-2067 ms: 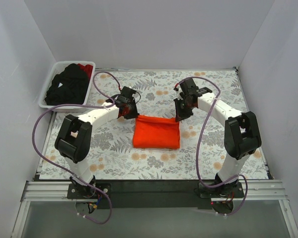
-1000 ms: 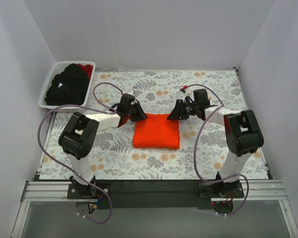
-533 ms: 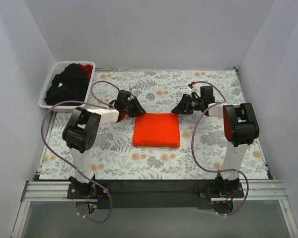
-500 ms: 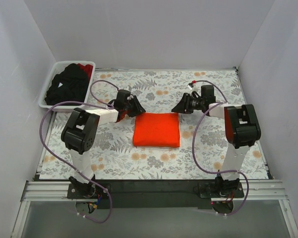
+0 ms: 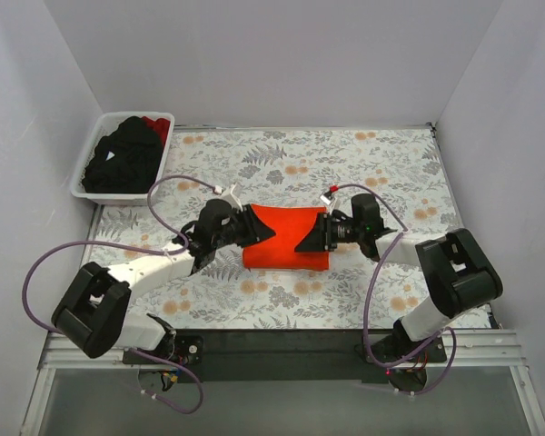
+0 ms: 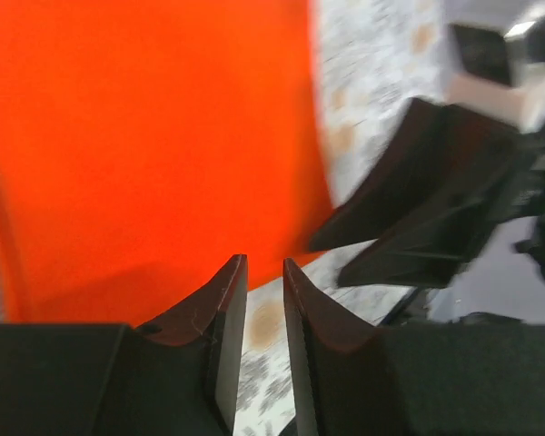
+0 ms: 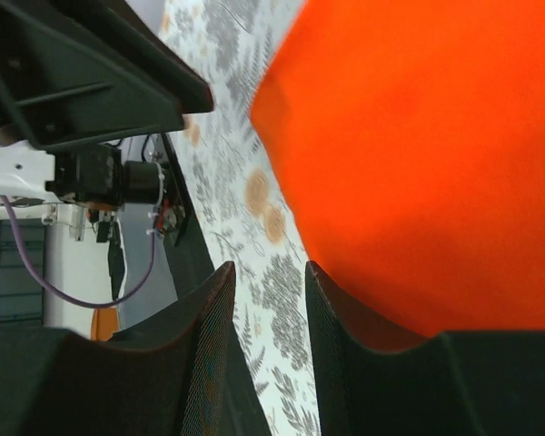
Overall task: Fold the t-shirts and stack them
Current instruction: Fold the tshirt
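Far left, a white basket (image 5: 84, 163) holds the black shirts (image 5: 118, 159) and a dark red one (image 5: 155, 125). On the table (image 5: 381, 163), the left hand (image 5: 260, 231) lies low over the left edge of the folded orange shirt (image 5: 285, 254). Its fingers are parted by only a narrow slit, with nothing between them. The shirt sits flat mid-table. The right hand (image 5: 302, 244) reaches over its right edge, a little wider apart and also empty. Neither hand presses the cloth.
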